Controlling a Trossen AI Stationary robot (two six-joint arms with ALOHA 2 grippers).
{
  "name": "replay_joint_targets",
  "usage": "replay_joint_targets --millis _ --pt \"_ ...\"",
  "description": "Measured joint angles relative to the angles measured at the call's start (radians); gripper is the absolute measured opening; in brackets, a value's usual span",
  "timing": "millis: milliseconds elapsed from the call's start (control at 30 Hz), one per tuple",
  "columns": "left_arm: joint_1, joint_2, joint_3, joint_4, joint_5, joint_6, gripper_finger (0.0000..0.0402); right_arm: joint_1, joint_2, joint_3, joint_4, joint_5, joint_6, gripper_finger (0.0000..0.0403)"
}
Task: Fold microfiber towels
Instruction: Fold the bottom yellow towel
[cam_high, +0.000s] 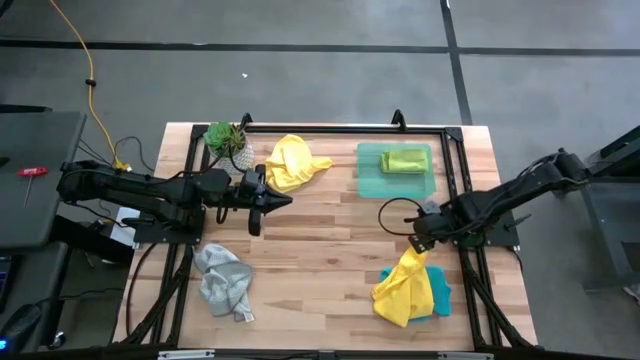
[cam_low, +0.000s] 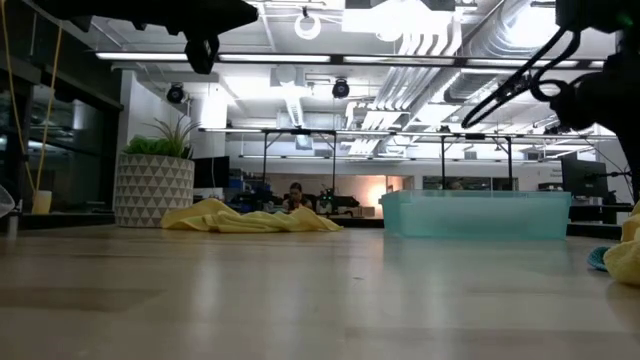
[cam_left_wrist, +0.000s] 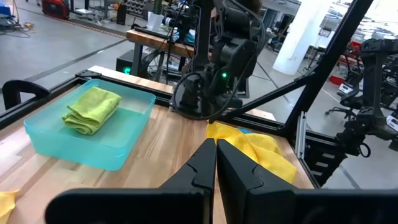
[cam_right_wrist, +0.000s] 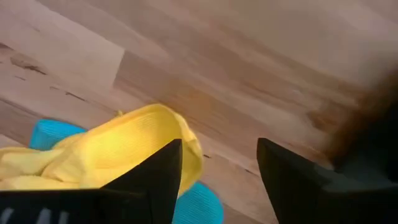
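**Right claw over yellow towel, grip not yet made**

The right claw (cam_high: 420, 240) stands at the right of the high view, directly above the raised tip of a yellow towel (cam_high: 403, 285). That towel lies bunched on a teal towel (cam_high: 440, 292) at the lower right of the worktop (cam_high: 330, 260). In the right wrist view the two fingers (cam_right_wrist: 149, 180) are spread apart; the yellow cloth (cam_right_wrist: 118, 152) sits by one finger, not between them. Nothing is gripped.

The left claw (cam_high: 285, 199) hovers left of centre, fingers pressed together and empty.

Other towels: a second yellow towel (cam_high: 290, 162) crumpled at upper centre beside the plant (cam_high: 228, 143); a grey towel (cam_high: 224, 283) crumpled at lower left; a green towel (cam_high: 404, 160) already folded in the tray (cam_high: 372, 180) at upper right.

Judgement: the step in hand is picking the bunched yellow towel off the teal one. To do it well, the claw should shift until one edge or corner lies between the fingers, pinch a single layer only, and lift clear so the teal towel is not dragged. Spread it flat on bare wood before folding.
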Motion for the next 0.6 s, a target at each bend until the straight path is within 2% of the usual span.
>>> replay_joint_targets --millis 167,333,433,533,600 --pt "0.0 0.0 0.0 0.0 -0.001 0.0 0.0005 0.0 0.0 -0.04 0.13 -0.018 -0.007 0.0199" --pt "0.0 0.0 0.0 -0.001 -0.004 0.0 0.0005 0.0 0.0 -0.054 0.138 -0.003 0.012 0.0182" --pt "0.0 0.0 0.0 -0.001 -0.006 -0.001 0.0005 -0.009 0.0 -0.039 0.137 0.003 0.012 0.0128" --pt "0.0 0.0 0.0 -0.001 -0.012 0.0 0.0005 -0.017 0.0 0.004 0.138 0.047 -0.002 0.0038" --pt "0.0 0.0 0.0 -0.001 -0.02 0.0 0.0005 -0.028 0.0 0.047 0.161 0.076 -0.034 0.0013"
